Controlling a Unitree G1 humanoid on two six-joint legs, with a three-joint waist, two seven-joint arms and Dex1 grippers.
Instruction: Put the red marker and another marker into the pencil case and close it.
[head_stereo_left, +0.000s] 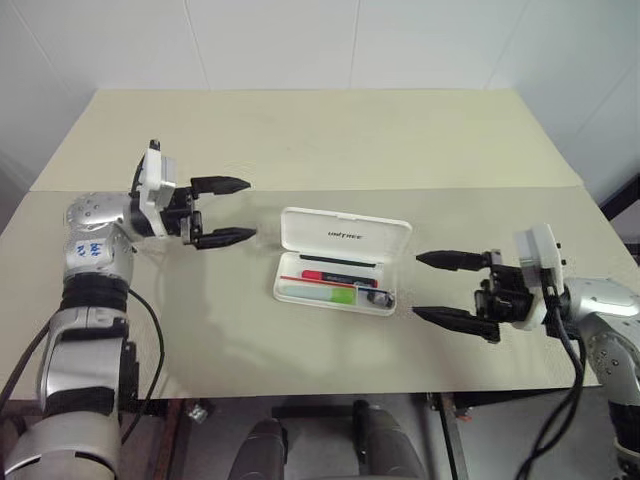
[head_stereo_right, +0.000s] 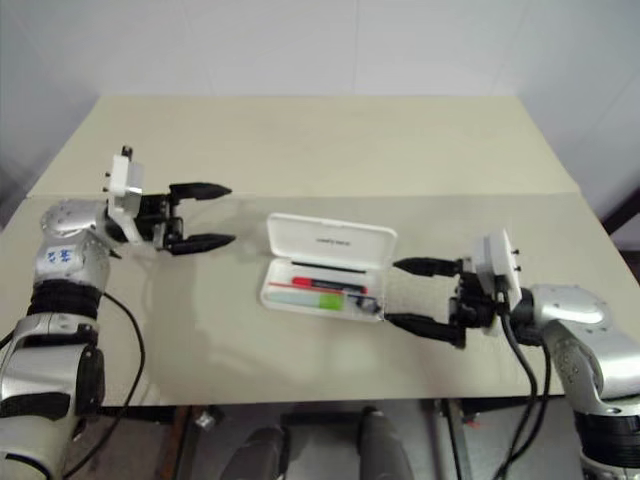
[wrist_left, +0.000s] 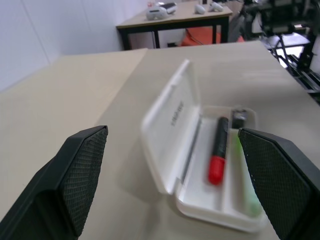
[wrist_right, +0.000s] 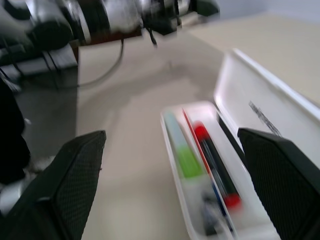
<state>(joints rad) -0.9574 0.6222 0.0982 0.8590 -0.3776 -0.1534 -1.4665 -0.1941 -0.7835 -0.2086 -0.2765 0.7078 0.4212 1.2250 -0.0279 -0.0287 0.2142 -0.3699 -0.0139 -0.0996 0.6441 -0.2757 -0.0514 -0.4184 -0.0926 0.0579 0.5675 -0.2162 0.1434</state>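
While both grippers gape, the glossy rounded pencil case (head_stereo_left: 340, 262) lies open.

Was a pale beige table (head_stereo_left: 300, 140) — with an open white pencil case (head_stereo_left: 343, 260) lying on top.

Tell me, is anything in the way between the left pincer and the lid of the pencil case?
No. Only bare table lies between the open left pincer and the raised lid of the pencil case. Both markers already lie inside.
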